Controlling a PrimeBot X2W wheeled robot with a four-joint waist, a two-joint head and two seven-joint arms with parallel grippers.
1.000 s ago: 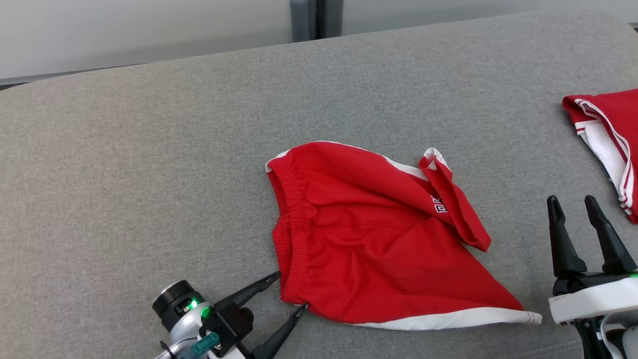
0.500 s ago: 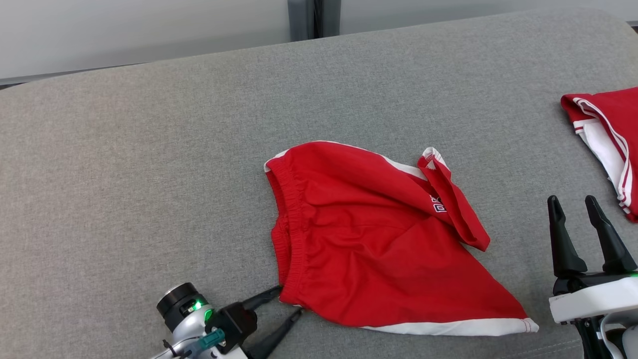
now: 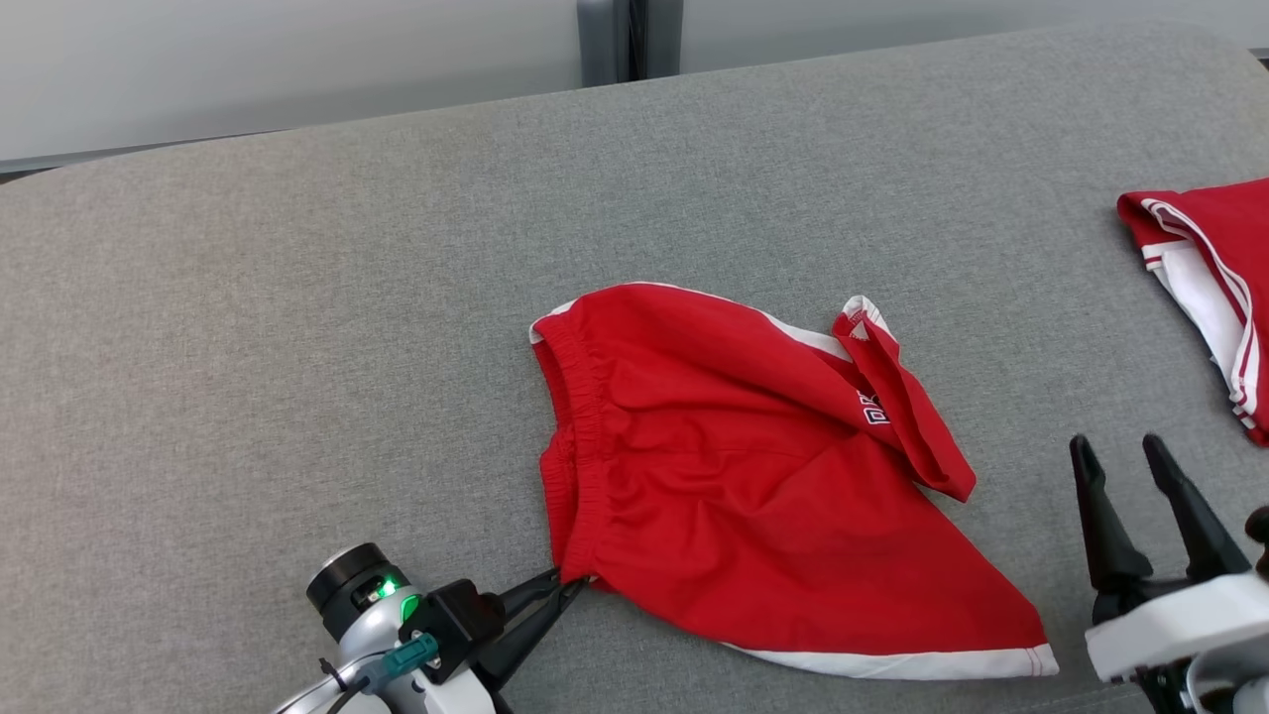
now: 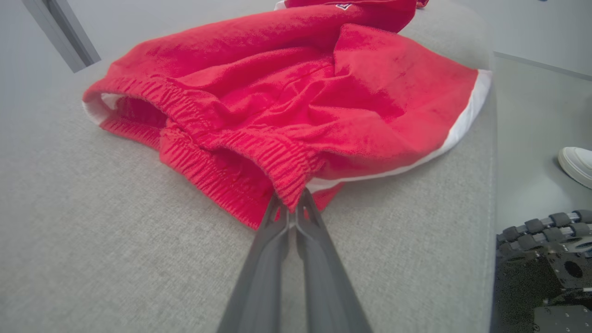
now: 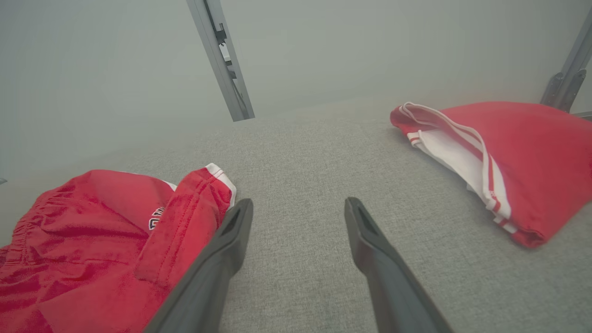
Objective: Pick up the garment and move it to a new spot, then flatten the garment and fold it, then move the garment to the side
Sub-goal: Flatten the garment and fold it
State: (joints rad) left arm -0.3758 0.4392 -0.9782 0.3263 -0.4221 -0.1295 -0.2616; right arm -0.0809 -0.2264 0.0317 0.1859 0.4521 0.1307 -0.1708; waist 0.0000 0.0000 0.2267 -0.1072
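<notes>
Closed since a second ago: left hand (image 3: 570,587), then spread either side of the near waistband corner, now pinched flat on that corner, fingers meeting with elastic between them in the left wrist view (image 4: 291,203). Right hand (image 3: 1117,446), near right: sits slightly lower in the head view than before, fingers wide apart, holding nothing, above bare desk (image 3: 248,347) just past the shorts' near hem corner. Item, task's own: red shorts (image 3: 753,486), white trim, lying mid-desk, rumpled, not flat. Waistband (image 3: 575,446) faces the robot's left, gathered and partly gaping. White hem (image 3: 892,662) runs along the near edge, and one leg flap (image 3: 902,407) is folded back over the front, half covering a printed mark. Handling, judged: light, limp, slightly fleecy cloth that will drape and sag from any single hold and drag on the grey cover rather than slide. The elastic band is the thickest, firmest place to grip; a second hold on the far waistband corner or on a hem corner would likely keep it spread for lifting and flattening. Farther right, well apart: second red garment (image 3: 1210,268), white-striped, folded. Beyond the desk's far edge: grey upright post (image 3: 630,35) against a pale wall. Beside the desk, on the floor: white shoe (image 4: 576,164).
</notes>
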